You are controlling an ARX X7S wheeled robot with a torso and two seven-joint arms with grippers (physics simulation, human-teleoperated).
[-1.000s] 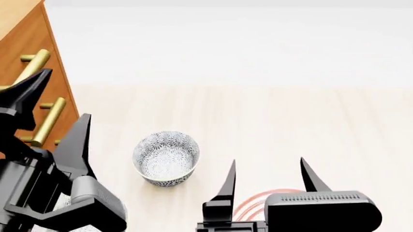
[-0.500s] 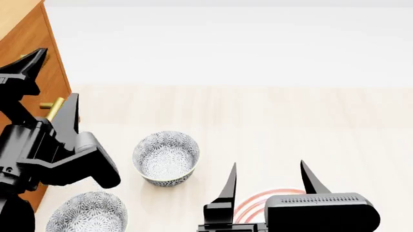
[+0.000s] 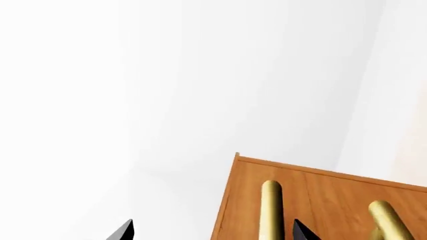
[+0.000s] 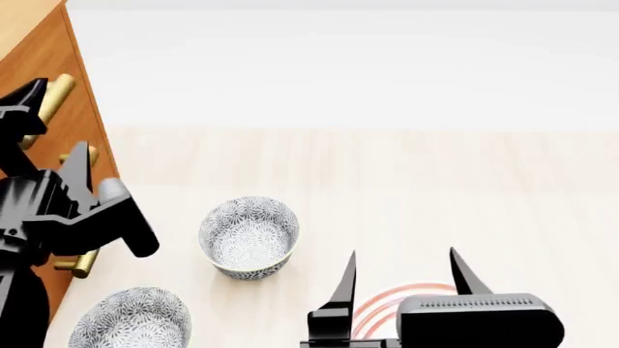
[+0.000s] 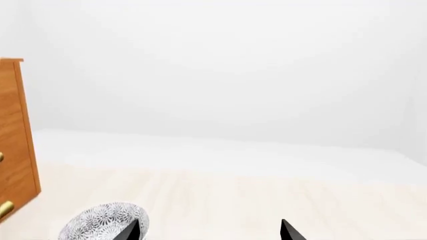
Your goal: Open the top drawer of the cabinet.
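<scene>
The cabinet (image 4: 58,61) stands at the left of the head view, orange-brown with brass bar handles. The top drawer (image 4: 43,54) carries the highest handle (image 4: 56,90). My left gripper (image 4: 58,119) is open, right in front of the drawer fronts, with one fingertip beside that handle. In the left wrist view the cabinet (image 3: 320,195) fills the lower corner. The top handle (image 3: 270,210) lies between my left gripper's (image 3: 212,231) open fingertips, nearer one of them, and a second handle (image 3: 383,220) lies outside them. My right gripper (image 4: 401,254) is open and empty, low over the floor.
Two patterned grey bowls sit on the pale floor, one in the middle (image 4: 248,235) and one at the lower left (image 4: 130,319). A red-ringed plate (image 4: 382,304) lies under my right gripper. The right wrist view shows the cabinet's side (image 5: 17,135) and a bowl (image 5: 103,220).
My left arm has moved forward and left toward the cabinet, bringing its open fingers up to the top handle. The right arm has barely moved.
</scene>
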